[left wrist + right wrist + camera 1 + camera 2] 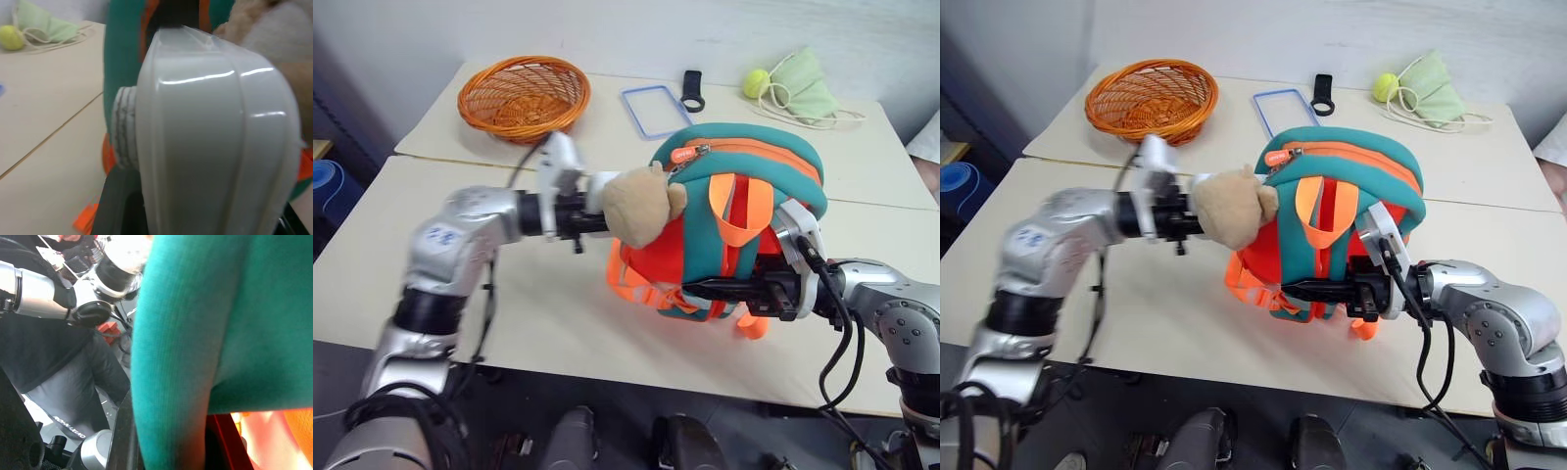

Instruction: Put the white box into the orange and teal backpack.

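Two pale tables [440, 284] are pushed together before a white wall. The backpack [744, 196] is held upright by the right gripper [705, 289], clamped on its teal fabric edge. The white box [215, 147] is seen clamped in the left gripper [592, 217] from the left wrist, hidden behind the plush bear [641, 204] from the head.

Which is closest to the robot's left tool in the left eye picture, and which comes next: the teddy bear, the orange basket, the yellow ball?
Counting out from the left tool:
1. Teddy bear, right beside the tool, on the backpack's side.
2. Orange basket, behind it, at the far left of the back table.
3. Yellow ball, far across the back table, beside the green pouch.
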Controlling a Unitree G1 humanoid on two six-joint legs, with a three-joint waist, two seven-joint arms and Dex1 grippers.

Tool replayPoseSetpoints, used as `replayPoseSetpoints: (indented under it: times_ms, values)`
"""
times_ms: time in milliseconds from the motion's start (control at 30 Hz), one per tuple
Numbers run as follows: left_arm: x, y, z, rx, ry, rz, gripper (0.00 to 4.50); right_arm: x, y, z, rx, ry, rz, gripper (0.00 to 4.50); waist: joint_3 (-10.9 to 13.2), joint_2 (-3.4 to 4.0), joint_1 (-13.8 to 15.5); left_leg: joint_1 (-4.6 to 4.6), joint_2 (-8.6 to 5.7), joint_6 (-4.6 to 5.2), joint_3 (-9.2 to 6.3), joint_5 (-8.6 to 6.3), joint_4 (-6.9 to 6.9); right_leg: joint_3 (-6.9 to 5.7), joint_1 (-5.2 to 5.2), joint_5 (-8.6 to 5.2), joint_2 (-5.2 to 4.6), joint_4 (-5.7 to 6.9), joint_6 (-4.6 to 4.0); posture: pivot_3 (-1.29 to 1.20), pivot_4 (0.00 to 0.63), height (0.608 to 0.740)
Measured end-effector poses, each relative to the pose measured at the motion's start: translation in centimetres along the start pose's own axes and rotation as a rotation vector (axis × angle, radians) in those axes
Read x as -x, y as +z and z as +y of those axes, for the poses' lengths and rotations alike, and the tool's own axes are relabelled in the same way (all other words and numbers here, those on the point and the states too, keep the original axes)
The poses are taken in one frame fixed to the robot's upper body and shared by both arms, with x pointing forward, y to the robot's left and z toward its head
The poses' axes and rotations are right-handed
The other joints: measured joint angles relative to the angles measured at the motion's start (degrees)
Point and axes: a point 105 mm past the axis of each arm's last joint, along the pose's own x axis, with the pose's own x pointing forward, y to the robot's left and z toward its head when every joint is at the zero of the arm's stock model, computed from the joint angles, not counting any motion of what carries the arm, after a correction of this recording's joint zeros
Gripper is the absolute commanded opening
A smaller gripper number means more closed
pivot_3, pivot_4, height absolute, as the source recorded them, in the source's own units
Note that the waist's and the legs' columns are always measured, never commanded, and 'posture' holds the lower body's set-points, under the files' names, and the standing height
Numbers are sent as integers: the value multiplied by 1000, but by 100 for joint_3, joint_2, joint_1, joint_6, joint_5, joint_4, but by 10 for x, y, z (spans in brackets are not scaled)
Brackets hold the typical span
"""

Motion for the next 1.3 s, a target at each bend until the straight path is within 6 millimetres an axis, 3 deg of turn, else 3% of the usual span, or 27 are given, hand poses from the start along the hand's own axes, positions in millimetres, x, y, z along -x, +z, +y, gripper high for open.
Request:
replayPoseSetpoints:
  times_ms: [67,200,433,533,667,733,833,1000,1200,1300]
  values:
    - [-19,5,0,-22,-46,6,1188,-1,0,0,-1,5,-4,29,0,0,-4,-9,-1,6,2,-4,7,0,-2,4,0,-1,7,0,150,740]
    - [-39,16,1,-44,-111,-26,2518,-3,-1,1,-6,10,-20,0,1,0,-64,-9,2,6,9,-4,7,4,-7,6,2,0,12,0,150,740]
    - [-25,9,0,-88,-138,-107,4455,-9,-6,2,14,-18,-62,0,1,1,-142,-8,4,0,6,0,13,5,-10,6,3,5,12,0,150,740]
    - [-2,5,8,-98,-102,-118,4455,-9,-7,0,24,-39,-60,0,1,1,-179,-4,7,-1,8,1,12,8,-10,6,5,9,12,0,150,740]
    - [52,-3,15,-104,-72,-69,4455,-8,-7,-2,49,-58,-60,0,2,3,-209,0,11,-6,7,3,8,8,-11,6,7,11,11,0,150,740]
    - [79,-10,11,-86,-83,-9,4455,-8,-6,-4,62,-66,-60,0,2,4,-205,-1,10,-3,6,1,8,10,-11,6,5,10,11,0,150,740]
    - [96,-8,-1,-62,-114,9,4455,-7,-6,-7,68,-74,-62,0,3,5,-145,-6,6,5,-1,-3,14,10,-9,6,-4,8,11,0,150,740]
    - [84,20,-24,-124,-122,-124,4455,-6,-5,-9,73,-68,-57,0,3,5,-112,-5,0,19,-7,-13,16,9,8,7,-13,-4,12,0,150,740]
    - [57,33,-57,-101,-153,-245,4455,-8,-8,-9,63,-58,-45,0,3,5,-174,4,3,7,-6,-6,15,6,11,7,-4,1,13,0,150,740]
    - [48,35,-61,-88,-139,-288,3819,-8,-9,-9,60,-57,-42,0,3,5,-162,18,4,6,-9,-4,15,3,28,7,-1,-1,14,0,150,740]
